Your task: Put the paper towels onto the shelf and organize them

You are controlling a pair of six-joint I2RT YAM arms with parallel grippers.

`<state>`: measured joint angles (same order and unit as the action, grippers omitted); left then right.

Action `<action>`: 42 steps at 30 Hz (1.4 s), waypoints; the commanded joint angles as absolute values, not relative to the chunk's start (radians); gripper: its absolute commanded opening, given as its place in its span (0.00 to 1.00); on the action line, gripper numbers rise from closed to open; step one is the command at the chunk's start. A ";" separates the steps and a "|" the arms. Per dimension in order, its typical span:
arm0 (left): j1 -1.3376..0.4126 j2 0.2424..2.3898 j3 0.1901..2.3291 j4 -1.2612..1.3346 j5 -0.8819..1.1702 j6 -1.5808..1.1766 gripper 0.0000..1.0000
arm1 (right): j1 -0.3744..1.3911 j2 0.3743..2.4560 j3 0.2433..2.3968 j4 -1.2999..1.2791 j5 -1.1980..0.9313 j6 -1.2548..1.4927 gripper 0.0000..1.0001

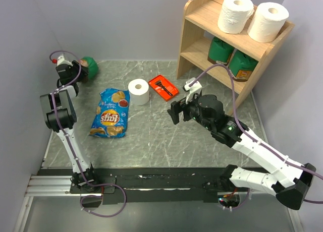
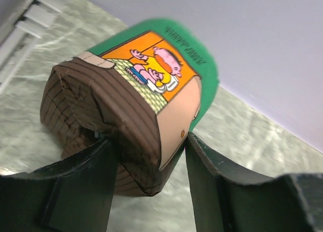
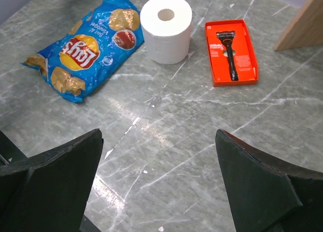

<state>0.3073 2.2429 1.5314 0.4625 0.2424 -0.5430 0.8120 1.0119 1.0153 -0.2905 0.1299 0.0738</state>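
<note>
Two rolls [image 1: 235, 13] [image 1: 268, 21] shelved — canister [image 2: 136, 106] seemingly gripped.

Chips [image 1: 110, 113], razor [image 1: 163, 87], shelved canisters [image 1: 220, 49], sideways canister [image 2: 151, 91]

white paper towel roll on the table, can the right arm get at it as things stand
Probably yes: the right arm's open fingers face the white cylindrical paper towel roll across bare grey marbled table, with the blue chip bag and orange razor tray to either side.
</note>
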 commanded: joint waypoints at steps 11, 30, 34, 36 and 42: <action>0.262 1.855 1.445 0.388 0.597 -0.597 0.54 | 0.790 0.940 1.023 -0.264 0.230 0.071 1.00; 0.213 2.046 1.882 -0.270 0.008 -0.523 0.76 | 0.790 0.879 0.976 -0.304 0.124 0.172 0.99; 0.212 2.178 2.069 -0.336 -0.029 -0.587 0.80 | 0.790 0.897 0.982 -0.302 0.101 0.178 0.99; 0.212 2.236 2.112 -0.353 -0.041 -0.629 0.81 | 0.792 0.896 0.983 -0.301 0.097 0.181 0.99; 0.215 2.310 2.164 -0.292 -0.054 -0.708 0.88 | 0.793 0.887 1.008 -0.295 0.089 0.173 0.99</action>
<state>0.2127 2.2883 2.0983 -0.3096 -0.0170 -0.6159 0.7921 0.9039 0.9577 -0.3241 0.1009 0.1665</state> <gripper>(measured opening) 0.849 0.991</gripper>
